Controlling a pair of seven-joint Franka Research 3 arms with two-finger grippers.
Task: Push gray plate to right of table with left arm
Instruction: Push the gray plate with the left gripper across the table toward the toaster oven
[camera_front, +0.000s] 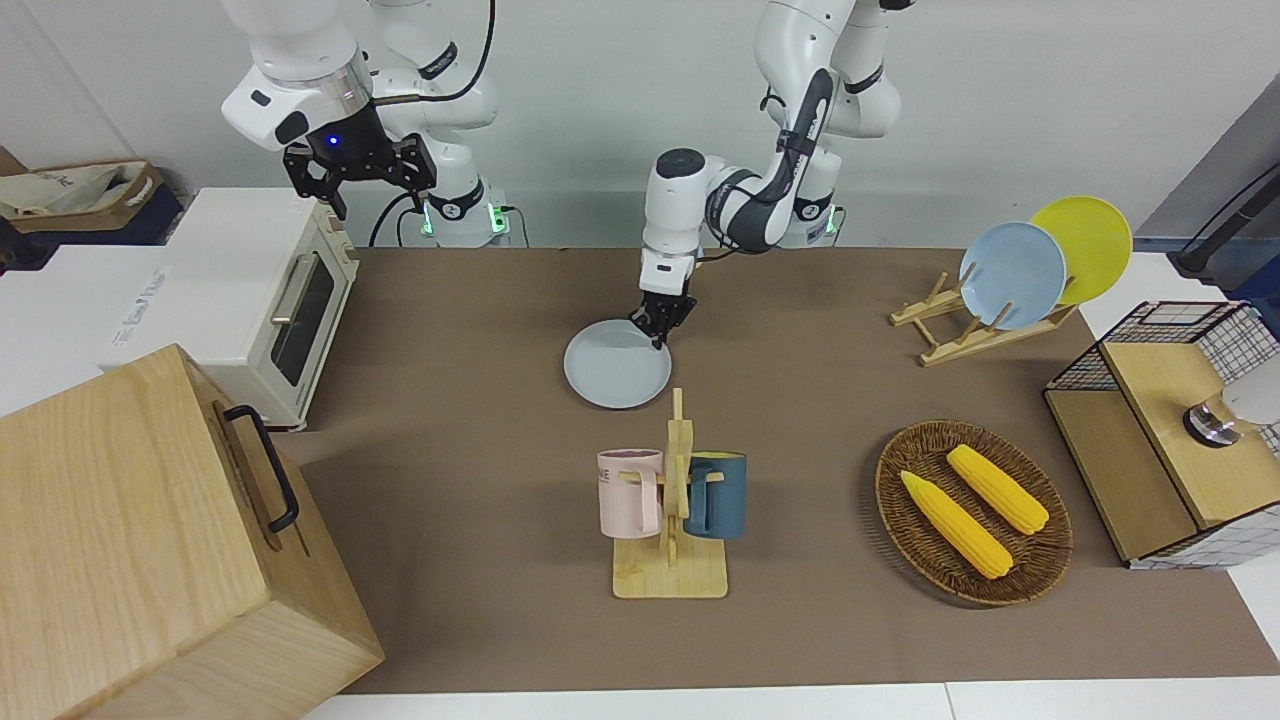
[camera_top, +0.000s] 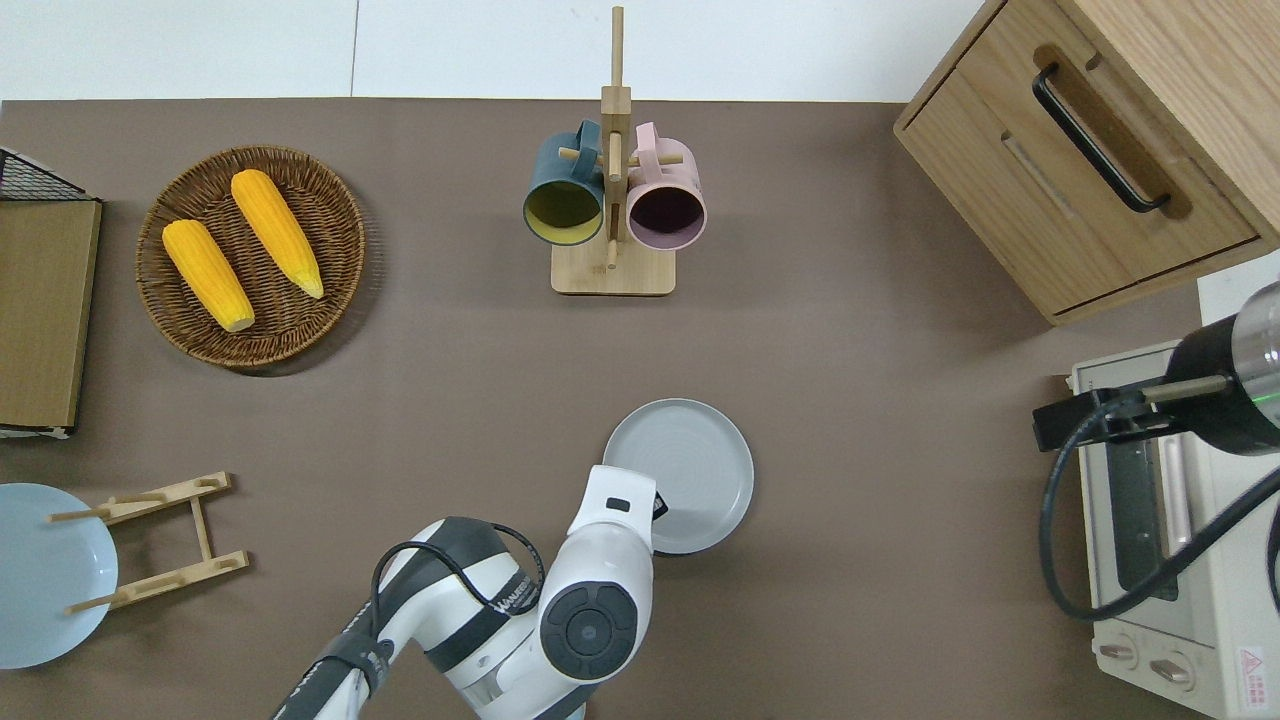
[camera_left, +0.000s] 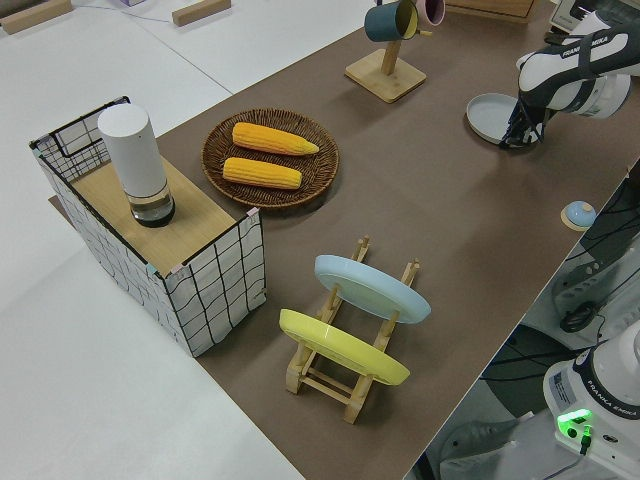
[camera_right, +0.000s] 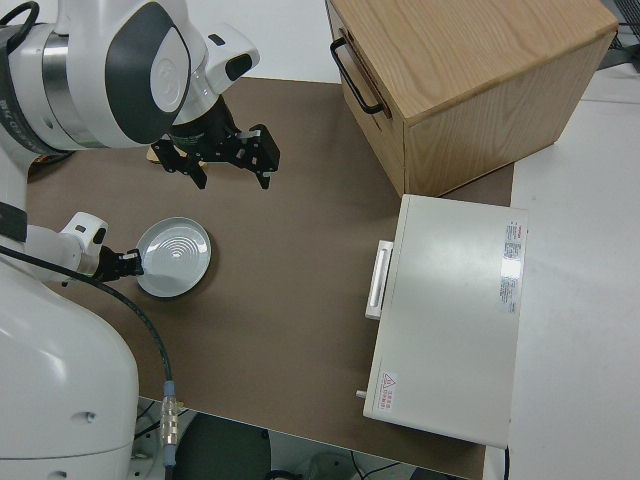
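The gray plate (camera_front: 617, 375) (camera_top: 690, 465) lies flat on the brown table (camera_front: 470, 300) near its middle, nearer to the robots than the mug rack. My left gripper (camera_front: 657, 340) (camera_top: 655, 508) is down at the plate's rim, on the edge toward the left arm's end, with its fingertips together and touching the rim. It also shows in the left side view (camera_left: 515, 135) against the plate (camera_left: 490, 115). My right gripper (camera_front: 358, 175) (camera_right: 225, 170), with a lit blue light, is parked and open.
A wooden mug rack (camera_front: 672, 500) holds a pink and a blue mug. A basket of corn (camera_front: 973, 512), a plate rack (camera_front: 985, 330) and a wire shelf (camera_front: 1160, 450) stand toward the left arm's end. A toaster oven (camera_front: 270, 300) and a wooden cabinet (camera_front: 150, 540) stand toward the right arm's end.
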